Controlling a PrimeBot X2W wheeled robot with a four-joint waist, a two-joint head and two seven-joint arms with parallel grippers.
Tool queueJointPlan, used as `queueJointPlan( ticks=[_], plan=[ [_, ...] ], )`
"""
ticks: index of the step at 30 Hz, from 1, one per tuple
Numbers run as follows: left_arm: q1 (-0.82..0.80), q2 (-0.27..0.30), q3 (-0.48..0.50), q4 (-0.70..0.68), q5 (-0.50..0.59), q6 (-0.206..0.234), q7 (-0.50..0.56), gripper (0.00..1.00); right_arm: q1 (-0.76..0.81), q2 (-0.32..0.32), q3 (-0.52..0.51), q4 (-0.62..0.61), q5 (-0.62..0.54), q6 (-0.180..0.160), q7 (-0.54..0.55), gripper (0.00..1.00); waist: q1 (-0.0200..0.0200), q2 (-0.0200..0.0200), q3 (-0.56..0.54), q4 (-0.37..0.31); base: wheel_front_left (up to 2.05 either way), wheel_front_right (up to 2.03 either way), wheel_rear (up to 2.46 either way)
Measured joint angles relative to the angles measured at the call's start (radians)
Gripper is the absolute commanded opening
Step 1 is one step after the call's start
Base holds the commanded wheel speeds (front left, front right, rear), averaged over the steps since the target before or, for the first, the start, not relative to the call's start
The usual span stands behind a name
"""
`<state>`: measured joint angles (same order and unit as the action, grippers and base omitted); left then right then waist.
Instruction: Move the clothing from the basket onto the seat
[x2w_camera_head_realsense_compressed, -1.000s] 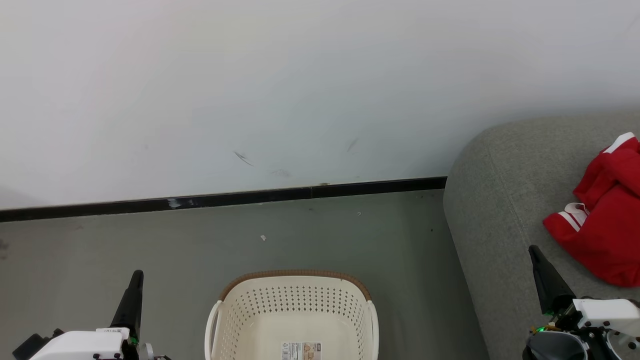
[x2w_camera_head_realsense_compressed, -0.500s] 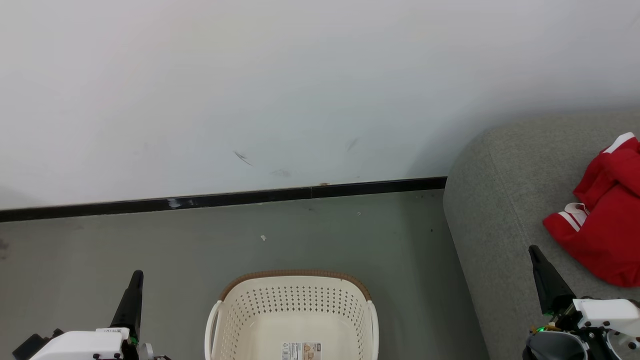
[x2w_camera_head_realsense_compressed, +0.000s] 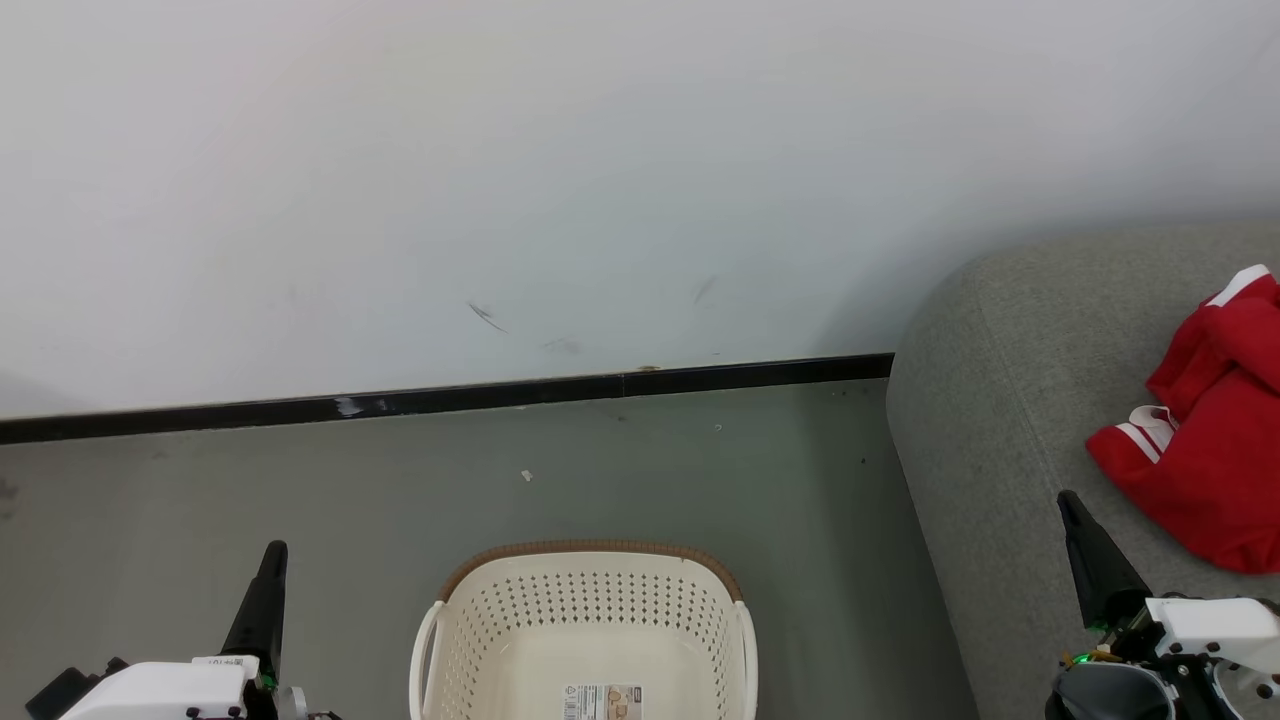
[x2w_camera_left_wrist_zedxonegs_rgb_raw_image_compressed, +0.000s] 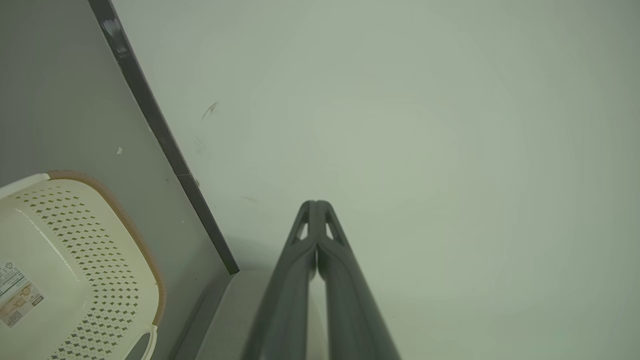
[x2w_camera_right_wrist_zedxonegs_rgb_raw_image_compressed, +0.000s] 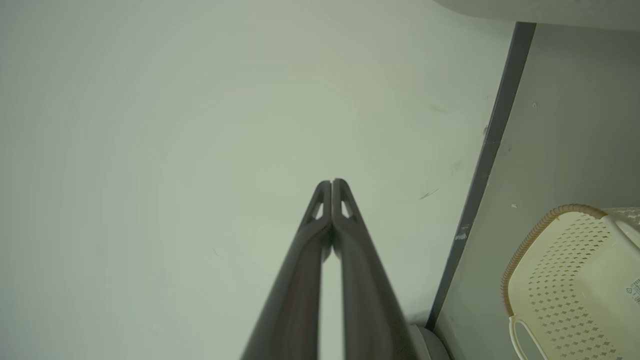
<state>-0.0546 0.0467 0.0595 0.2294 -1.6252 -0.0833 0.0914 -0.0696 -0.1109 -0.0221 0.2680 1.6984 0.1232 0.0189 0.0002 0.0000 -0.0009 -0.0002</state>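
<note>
Fingers (x2w_camera_left_wrist_zedxonegs_rgb_raw_image_compressed: 290, 300) of our left gripper (x2w_camera_head_realsense_compressed: 274, 552) meet tip to tip with nothing between them, and those of our right gripper (x2w_camera_head_realsense_compressed: 1067, 500) are pressed together the same way, just as bare. Both pairs point ahead at the pale wall (x2w_camera_head_realsense_compressed: 600, 180), well clear of everything.

We find the clothing (x2w_camera_head_realsense_compressed: 1215, 470) just beyond our right fingertips and off to their right, a red heap with white stripes lying on the seat (x2w_camera_head_realsense_compressed: 1000, 400). It touches neither finger. The seat's rounded corner sits ahead of those right fingertips and to their left. The basket (x2w_camera_head_realsense_compressed: 590, 605) stands on the floor (x2w_camera_head_realsense_compressed: 300, 480) between our two pairs of fingers, nearer to us than either set of tips. What we see of its bottom is bare apart from the sticker (x2w_camera_head_realsense_compressed: 601, 702). Its near part runs off the bottom edge of the head view, so we cannot vouch for that part.

We judge the transfer done: the garment is out of the basket and resting on the cushion, and we are parked at the end of the job. The next move calls for very little. We would look down into the near end of the basket to confirm it holds nothing. Should something turn up there, we would have to part one pair of fingers and reach down inside the rim.
</note>
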Motion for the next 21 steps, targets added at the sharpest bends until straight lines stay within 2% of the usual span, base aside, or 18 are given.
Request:
queueJointPlan(
  ticks=[21],
  plan=[
    [0.000,0.000,0.001,0.002,0.000,0.000,0.000,0.00,0.000,0.000,0.000,0.000,0.000,0.000,0.000,0.00,0.0000,0.0000,0.000,0.000,0.00,0.00,0.00]
  ],
)
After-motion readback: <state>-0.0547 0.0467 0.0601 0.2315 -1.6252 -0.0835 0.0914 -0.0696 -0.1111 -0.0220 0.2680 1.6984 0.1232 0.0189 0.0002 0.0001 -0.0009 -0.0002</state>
